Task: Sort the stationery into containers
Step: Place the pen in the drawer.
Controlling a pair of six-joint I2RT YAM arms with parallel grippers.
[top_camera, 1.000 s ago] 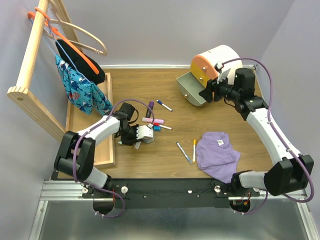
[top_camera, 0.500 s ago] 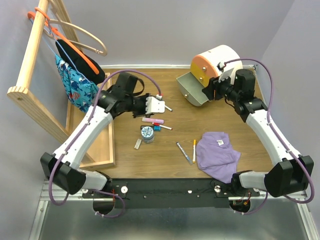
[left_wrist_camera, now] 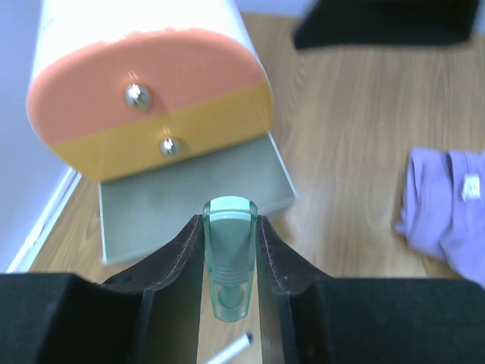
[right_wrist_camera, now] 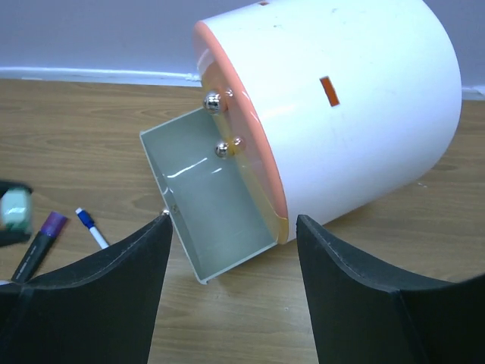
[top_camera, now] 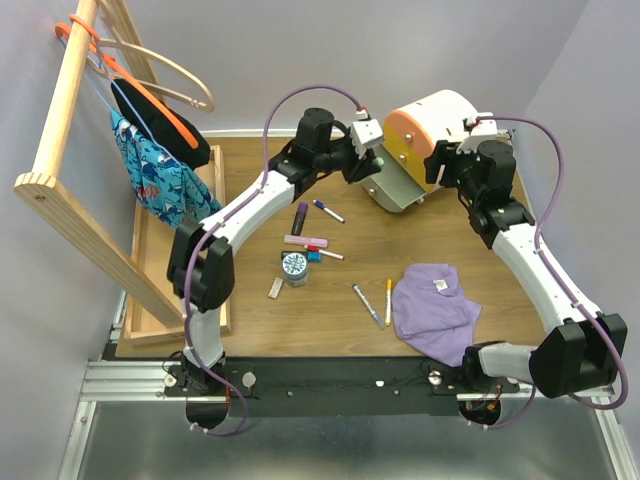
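One small mint-green plastic piece (left_wrist_camera: 229,262) is clamped in the left gripper (left_wrist_camera: 229,221), just before the bare open grey drawer (left_wrist_camera: 151,212) of the cream rounded drawer unit (right_wrist_camera: 356,114). The right gripper (right_wrist_camera: 233,224) stands beside it, jaws apart. A purple marker (top_camera: 300,217), pink bar (top_camera: 305,241), round blue-patterned jar (top_camera: 295,265), blue pen (top_camera: 367,305) and yellow pen (top_camera: 388,300) lie on the wooden table (top_camera: 420,240): most sorting seems left.

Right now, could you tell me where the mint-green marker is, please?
The left wrist view shows the mint-green marker clamped in the left gripper, just short of the open grey drawer.
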